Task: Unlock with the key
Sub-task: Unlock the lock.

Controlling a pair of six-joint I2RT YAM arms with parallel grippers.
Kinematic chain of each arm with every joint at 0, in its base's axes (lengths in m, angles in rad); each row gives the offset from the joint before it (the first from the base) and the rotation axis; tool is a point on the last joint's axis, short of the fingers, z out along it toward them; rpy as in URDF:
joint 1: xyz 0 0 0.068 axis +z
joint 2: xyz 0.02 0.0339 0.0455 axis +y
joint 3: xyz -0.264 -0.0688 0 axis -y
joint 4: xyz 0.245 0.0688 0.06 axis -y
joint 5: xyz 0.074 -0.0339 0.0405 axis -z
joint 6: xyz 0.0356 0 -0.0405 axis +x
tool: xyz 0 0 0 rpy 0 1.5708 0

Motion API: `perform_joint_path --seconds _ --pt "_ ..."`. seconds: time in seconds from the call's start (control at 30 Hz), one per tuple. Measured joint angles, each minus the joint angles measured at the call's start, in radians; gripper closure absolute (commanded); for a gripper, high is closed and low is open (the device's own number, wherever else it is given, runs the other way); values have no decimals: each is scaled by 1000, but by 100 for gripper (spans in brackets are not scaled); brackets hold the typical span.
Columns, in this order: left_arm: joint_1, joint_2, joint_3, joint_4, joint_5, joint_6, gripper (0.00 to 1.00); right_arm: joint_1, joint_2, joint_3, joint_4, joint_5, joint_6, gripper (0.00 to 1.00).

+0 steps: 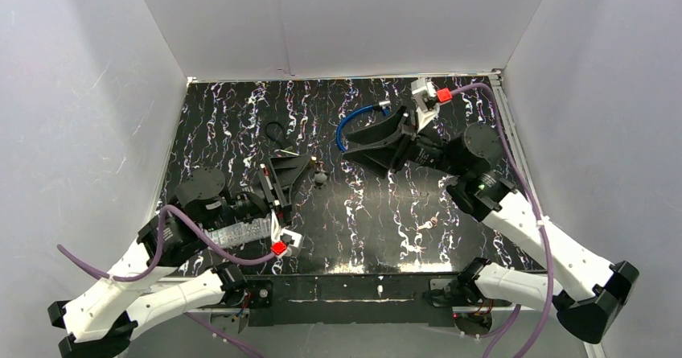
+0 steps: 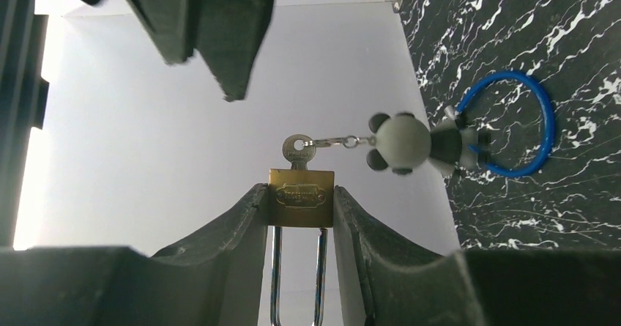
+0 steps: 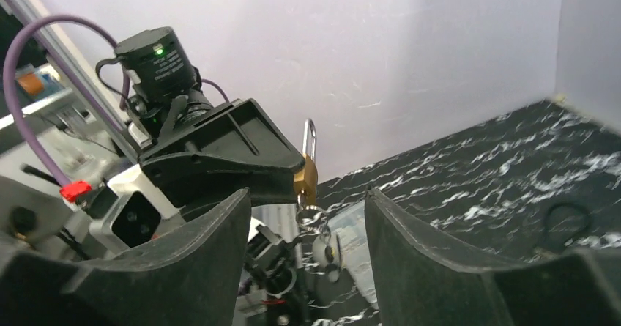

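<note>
A brass padlock (image 2: pixel 301 198) is clamped by its sides between the fingers of my left gripper (image 2: pixel 300 194), which is shut on it. Its steel shackle runs back between the fingers. The key (image 2: pixel 295 149) sticks in the lock's keyhole, and a short chain joins it to a black-and-white panda charm (image 2: pixel 399 143). In the top view the left gripper (image 1: pixel 299 165) holds the padlock (image 1: pixel 312 162) above the mat's middle. My right gripper (image 1: pixel 350 145) stands open just right of it, holding nothing. In the right wrist view its fingers (image 3: pixel 183 260) frame the padlock (image 3: pixel 307 176) and the hanging charm (image 3: pixel 326 249).
A blue cable loop (image 1: pixel 346 126) lies on the black marbled mat behind the right gripper. A thin black ring (image 1: pixel 275 130) lies at the back left of centre. White walls close in the mat (image 1: pixel 386 213) on three sides.
</note>
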Motion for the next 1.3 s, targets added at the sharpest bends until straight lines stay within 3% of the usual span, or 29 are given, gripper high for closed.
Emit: perform_joint_path --seconds 0.33,0.6,0.87,0.97,1.07,1.17,1.2,1.23,1.3 --pt "0 13 15 -54 11 -50 100 91 86 181 -250 -54 -338 26" --pt "0 23 25 -55 11 -54 100 156 141 212 -361 -38 -464 28" --pt "0 30 25 -55 12 -44 100 188 186 217 -349 14 -463 50" --pt "0 34 26 -55 13 -36 100 193 207 222 -334 25 -448 69" --pt "0 36 26 -55 7 -33 100 197 224 227 -325 31 -434 95" --pt "0 35 32 -60 0 -36 100 197 230 231 -320 41 -427 99" --pt "0 35 34 -61 -2 -36 98 197 230 231 -318 43 -425 99" --pt "0 35 36 -62 -2 -37 89 197 230 232 -317 45 -424 99" --pt "0 35 38 -62 -4 -37 58 197 230 233 -318 51 -423 99"
